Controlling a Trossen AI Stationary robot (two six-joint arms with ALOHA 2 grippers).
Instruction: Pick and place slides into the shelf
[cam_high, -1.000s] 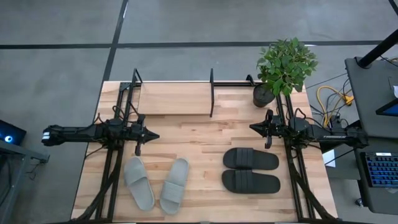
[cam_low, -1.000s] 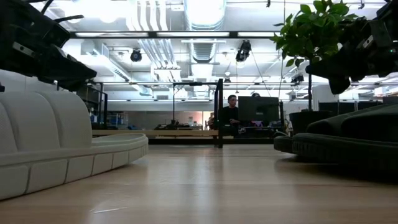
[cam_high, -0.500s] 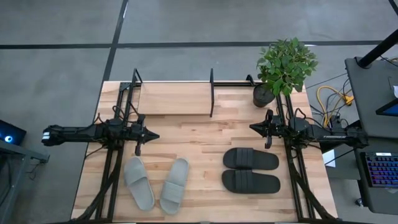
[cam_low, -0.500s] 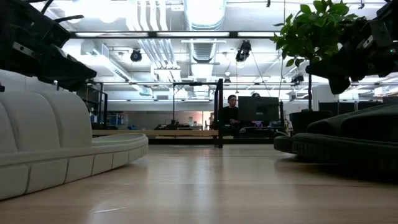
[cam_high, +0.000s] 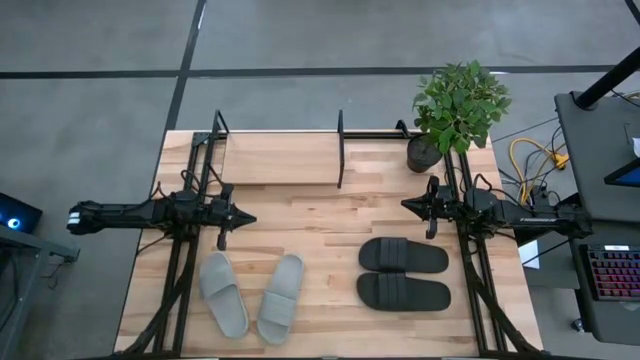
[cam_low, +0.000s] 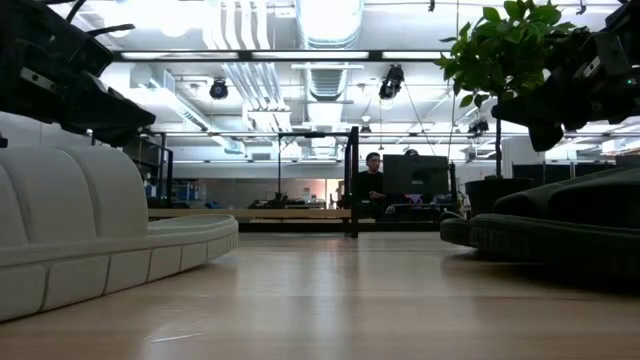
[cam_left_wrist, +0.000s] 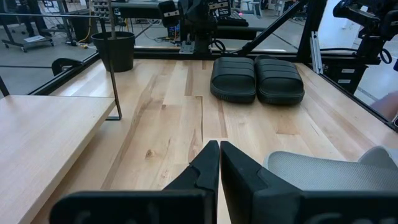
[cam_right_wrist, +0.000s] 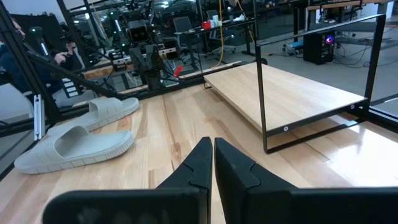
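Both grippers pressed together, empty: left gripper (cam_high: 247, 218), right gripper (cam_high: 408, 206) hover above bench (cam_high: 330, 260). 4 slides (cam_high: 403, 274) unshelved; shelf (cam_high: 285, 158) apparently bare.

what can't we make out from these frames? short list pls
- Low view: the grey slide is cut off by the left edge, the black slide by the right edge; neither shows whole.
- Low view: the shelf is far off and small, its rods hard to trace.
- Left wrist view: the left tool covers part of the near grey slide.
- High view: the plant overhangs the bench's far right corner.
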